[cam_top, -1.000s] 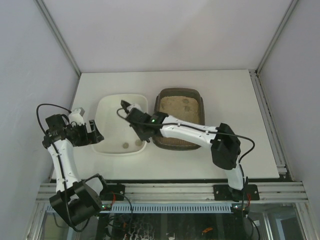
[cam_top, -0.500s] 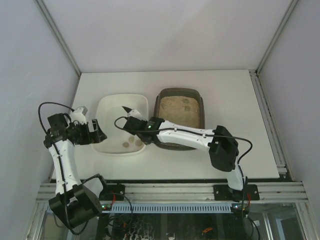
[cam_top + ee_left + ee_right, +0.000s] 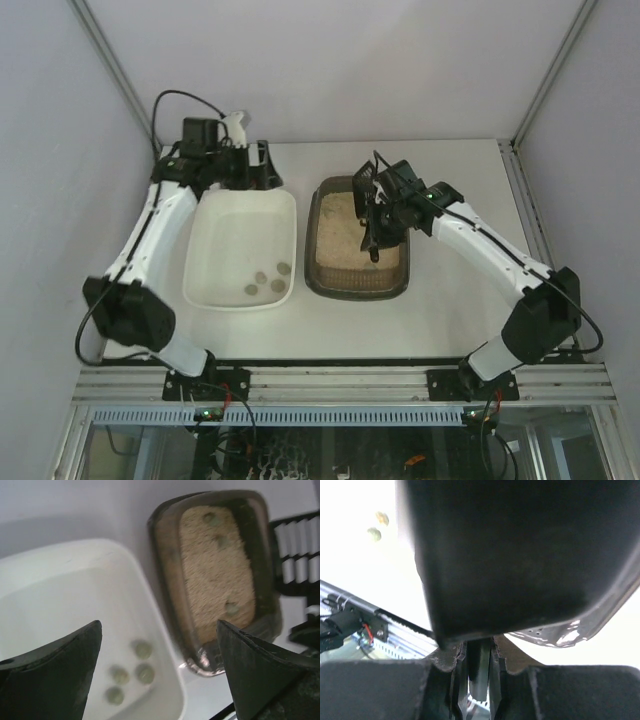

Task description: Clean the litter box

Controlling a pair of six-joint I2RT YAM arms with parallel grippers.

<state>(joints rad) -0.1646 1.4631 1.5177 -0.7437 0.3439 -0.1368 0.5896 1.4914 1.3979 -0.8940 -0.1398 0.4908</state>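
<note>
Right jaws grip scoop (image 3: 296, 550) over litter box (image 3: 356, 291)

The bench (image 3: 460, 300) carries one litter box (image 3: 312, 240) with three clumps (image 3: 231, 607) in its litter, one white tray (image 3: 235, 235) holding four clumps, and one slotted scoop (image 3: 297, 550).

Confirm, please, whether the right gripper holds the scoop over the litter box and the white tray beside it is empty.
The white tray is not empty: the left wrist view shows four small clumps in it. The right gripper does hold the scoop over the litter box.
</note>
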